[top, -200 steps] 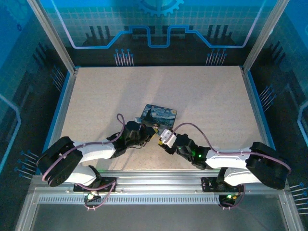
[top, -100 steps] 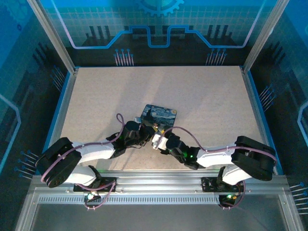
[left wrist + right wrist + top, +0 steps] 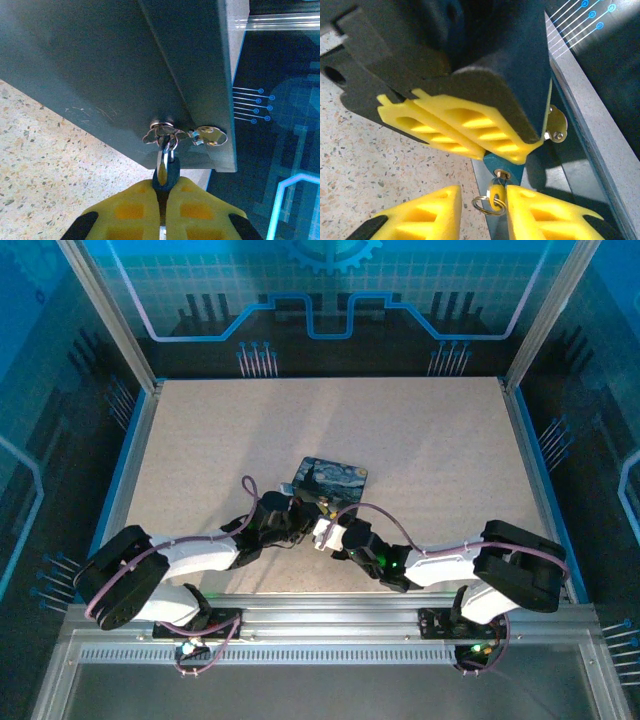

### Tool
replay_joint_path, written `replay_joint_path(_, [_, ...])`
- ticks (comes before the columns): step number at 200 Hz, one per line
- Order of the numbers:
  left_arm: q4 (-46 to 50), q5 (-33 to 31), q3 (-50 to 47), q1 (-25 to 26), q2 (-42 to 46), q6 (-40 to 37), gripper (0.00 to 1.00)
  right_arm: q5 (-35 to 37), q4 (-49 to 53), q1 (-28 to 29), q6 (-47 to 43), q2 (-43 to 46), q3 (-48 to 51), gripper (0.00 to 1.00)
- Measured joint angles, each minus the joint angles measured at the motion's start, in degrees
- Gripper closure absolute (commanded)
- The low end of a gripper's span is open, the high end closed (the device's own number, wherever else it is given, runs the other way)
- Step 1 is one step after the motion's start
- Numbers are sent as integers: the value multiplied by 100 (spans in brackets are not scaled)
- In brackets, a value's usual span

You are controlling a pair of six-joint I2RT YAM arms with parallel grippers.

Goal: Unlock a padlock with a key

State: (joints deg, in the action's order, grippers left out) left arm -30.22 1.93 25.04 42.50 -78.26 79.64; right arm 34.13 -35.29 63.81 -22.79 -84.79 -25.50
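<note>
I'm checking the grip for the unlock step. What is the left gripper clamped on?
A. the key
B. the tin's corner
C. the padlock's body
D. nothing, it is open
C: in the left wrist view the left gripper is closed on both sides of the dark body of the padlock, whose shackle hangs from the hasp of the tin.

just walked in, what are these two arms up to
The left pincer is clamped on the padlock, which hangs from the latch of the painted tin. The right pincer has its fingers spread on either side of the key, which appears to sit in the padlock's keyhole. The padlock is not yet off the latch.
</note>
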Motion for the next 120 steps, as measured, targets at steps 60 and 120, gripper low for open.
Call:
replay_joint_path(60, [81,-4,0,0,0,0,100,63,-146,0,26,-149,-50,87])
replay_joint_path(120, [103,-15,0,0,0,0,100,90,-173,-11,267,-164,-50,100])
